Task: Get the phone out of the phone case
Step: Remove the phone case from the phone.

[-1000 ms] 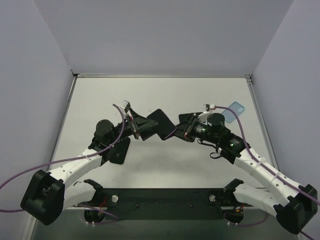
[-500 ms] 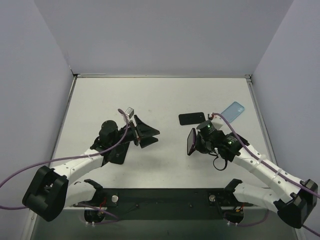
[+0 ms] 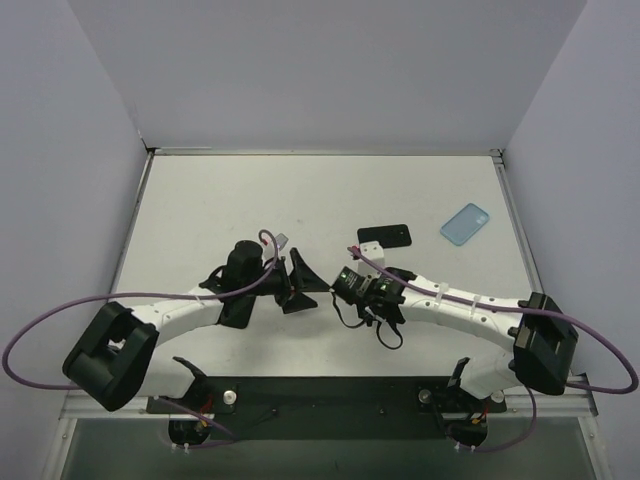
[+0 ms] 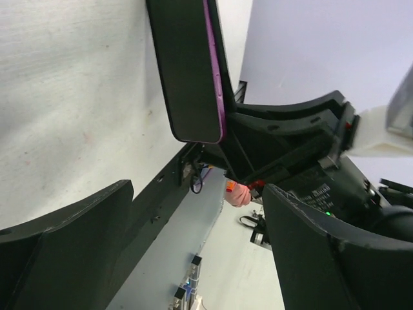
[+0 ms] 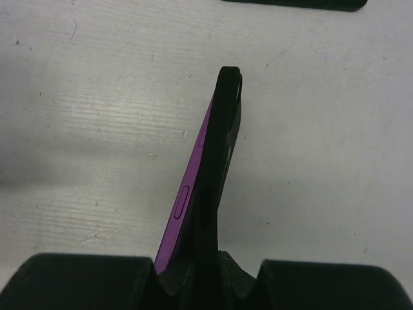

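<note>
The purple phone [image 5: 184, 206] stands on edge, with its black phone case [image 5: 226, 129] along one side. My right gripper [image 5: 206, 261] is shut on its upper end, low over the table. The left wrist view shows the same phone [image 4: 190, 71] hanging beyond my left gripper [image 4: 197, 194]. That gripper is open, its wide-set fingers [image 4: 71, 219] holding nothing. From above, the left gripper [image 3: 306, 283] faces the right gripper [image 3: 345, 284] across a small gap at the table's near middle.
A flat black slab [image 3: 384, 236] lies on the white table just behind the right gripper; its edge [image 5: 293, 3] shows in the right wrist view. A light blue case [image 3: 465, 223] lies at the back right. Grey walls enclose the table.
The right arm has swung left and toward the near edge with the phone. The left gripper has opened wider and come down toward the table. The black slab came into full view on the table.
</note>
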Tool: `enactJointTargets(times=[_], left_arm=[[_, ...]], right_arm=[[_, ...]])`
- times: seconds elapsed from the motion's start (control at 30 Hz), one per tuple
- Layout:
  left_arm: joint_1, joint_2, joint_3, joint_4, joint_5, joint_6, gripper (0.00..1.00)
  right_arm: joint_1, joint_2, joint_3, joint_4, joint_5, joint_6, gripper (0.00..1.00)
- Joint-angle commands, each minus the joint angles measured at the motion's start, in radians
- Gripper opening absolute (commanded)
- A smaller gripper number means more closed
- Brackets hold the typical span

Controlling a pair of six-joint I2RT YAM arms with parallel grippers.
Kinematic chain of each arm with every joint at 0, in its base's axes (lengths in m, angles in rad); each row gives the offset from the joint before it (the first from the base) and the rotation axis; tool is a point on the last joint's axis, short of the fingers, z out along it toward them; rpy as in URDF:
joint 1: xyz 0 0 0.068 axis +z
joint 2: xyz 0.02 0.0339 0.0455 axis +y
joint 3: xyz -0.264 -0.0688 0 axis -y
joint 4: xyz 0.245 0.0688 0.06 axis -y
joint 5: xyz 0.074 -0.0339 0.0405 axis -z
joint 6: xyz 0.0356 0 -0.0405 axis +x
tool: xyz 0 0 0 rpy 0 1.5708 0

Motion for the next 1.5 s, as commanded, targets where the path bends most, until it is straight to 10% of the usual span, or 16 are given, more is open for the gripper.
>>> enactJointTargets(times=[0.0, 0.23, 0.53, 1.47], left_arm=[[-0.030, 0.084, 0.004, 0.114, -0.013, 0.064, 0.93], [-0.073, 0.329, -0.063, 0.530, 0.011, -0.031, 0.94], [-0.142, 0.405, -0.005, 0.590, -0.021, -0.012, 0.85], [-0.213, 0.356, 0.259, -0.216, -0.308, 0.321, 0.66]], right_arm=[[0.018, 0.060, -0.006, 0.097, -0.066, -0.034, 0.00], [0.014, 0.057, -0.065, 0.203, -0.154, -0.053, 0.00], [-0.005, 0.048, -0.095, 0.255, -0.232, -0.068, 0.00], [-0.043, 0.118, -0.088, 0.381, -0.444, -0.077, 0.00]])
